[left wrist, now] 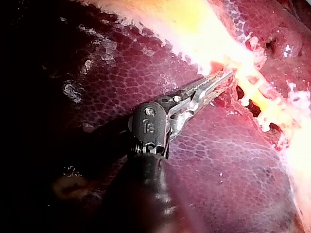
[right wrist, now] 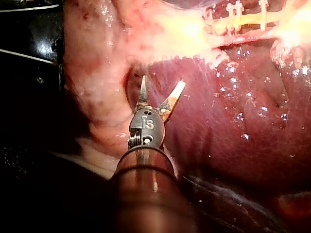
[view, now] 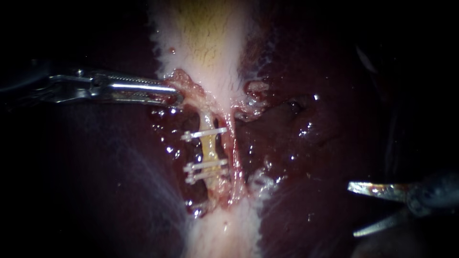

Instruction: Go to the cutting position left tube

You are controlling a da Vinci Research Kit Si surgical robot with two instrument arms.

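Note:
The left tube (view: 209, 145) is yellowish and runs down from the pale gallbladder (view: 210, 43). It carries three white clips: one higher up (view: 203, 134) and two close together below (view: 205, 171). A reddish right tube (view: 234, 157) lies beside it. My left instrument (view: 178, 98) enters from the left, jaws shut on a fold of gallbladder tissue (view: 184, 81) just above the tubes; the left wrist view shows the same hold (left wrist: 222, 79). My right instrument (view: 354, 210) has two blades standing open, low on the right, far from the tubes, over the liver (right wrist: 163, 80).
Dark red liver (view: 311, 143) lies on both sides of the tubes, wet and glistening. A pale band of tissue (view: 224, 234) continues below the clips. In the right wrist view the clips (right wrist: 236, 13) sit far ahead of the open blades.

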